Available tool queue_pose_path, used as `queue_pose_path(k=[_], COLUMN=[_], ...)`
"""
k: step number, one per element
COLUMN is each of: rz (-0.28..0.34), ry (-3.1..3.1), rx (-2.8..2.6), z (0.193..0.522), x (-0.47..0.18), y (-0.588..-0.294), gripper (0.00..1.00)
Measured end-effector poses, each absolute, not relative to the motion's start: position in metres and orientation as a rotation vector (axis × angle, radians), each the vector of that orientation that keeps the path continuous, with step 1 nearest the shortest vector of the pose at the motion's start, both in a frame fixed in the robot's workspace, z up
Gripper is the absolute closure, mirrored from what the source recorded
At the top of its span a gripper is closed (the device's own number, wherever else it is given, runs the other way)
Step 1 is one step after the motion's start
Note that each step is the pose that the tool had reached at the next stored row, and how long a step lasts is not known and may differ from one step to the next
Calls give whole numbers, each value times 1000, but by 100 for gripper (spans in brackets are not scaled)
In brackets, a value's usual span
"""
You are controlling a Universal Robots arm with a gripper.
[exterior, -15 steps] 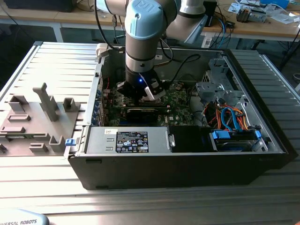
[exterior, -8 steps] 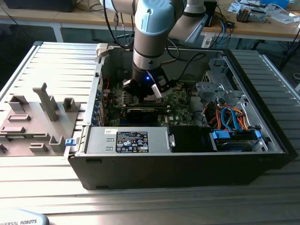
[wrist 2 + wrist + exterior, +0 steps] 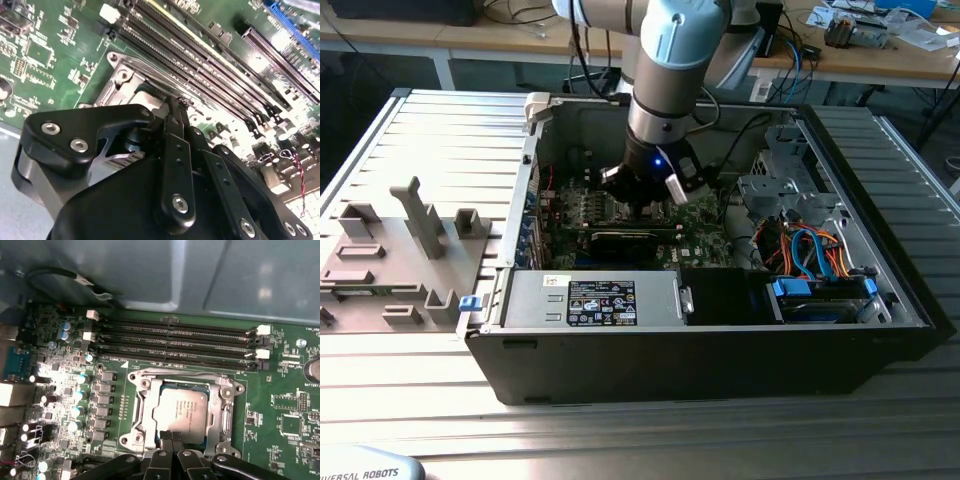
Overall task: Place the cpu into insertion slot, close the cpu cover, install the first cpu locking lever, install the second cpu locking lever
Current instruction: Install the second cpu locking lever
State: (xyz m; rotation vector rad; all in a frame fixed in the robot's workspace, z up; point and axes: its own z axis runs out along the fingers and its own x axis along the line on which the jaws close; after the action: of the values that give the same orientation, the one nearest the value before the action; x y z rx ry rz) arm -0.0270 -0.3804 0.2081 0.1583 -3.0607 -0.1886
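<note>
The cpu (image 3: 180,409) sits flat in the insertion slot (image 3: 150,410) on the green motherboard (image 3: 285,405), silver top up, just beside the row of long memory slots (image 3: 175,342). The cpu cover (image 3: 220,407) appears to lie down around the chip as a silvery frame, so placement looks done and the cover looks closed or nearly so; whether it is fully seated I cannot tell.

Step in hand, as judged: end of the cover step or the start of the first locking lever. The levers themselves I cannot make out.

End effector (image 3: 172,436): the black fingers (image 3: 176,131) are drawn together to a narrow tip, clenched, with nothing seen between them. In the first wrist view the tip rests at the edge of the chip nearest the camera, touching or just above it; contact not confirmed.

Next move calls for: a fine, steady push with the closed tip along the socket frame, keeping off the chip's top and clear of the memory slots close by.

Arm pose: in the exterior view the arm (image 3: 670,60) reaches down steeply into the open computer case (image 3: 720,360), wrist low over the board, near the middle of the case. The case rests on a ribbed metal desk (image 3: 440,130).
</note>
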Motion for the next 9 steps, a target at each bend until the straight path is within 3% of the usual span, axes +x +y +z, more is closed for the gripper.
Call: queue_pose_path(k=[3, 9], rz=[-121, -111], ry=[-3062, -3059], rx=[156, 155], z=[214, 219], x=[-27, -23], y=[-375, -363], gripper=[89, 89])
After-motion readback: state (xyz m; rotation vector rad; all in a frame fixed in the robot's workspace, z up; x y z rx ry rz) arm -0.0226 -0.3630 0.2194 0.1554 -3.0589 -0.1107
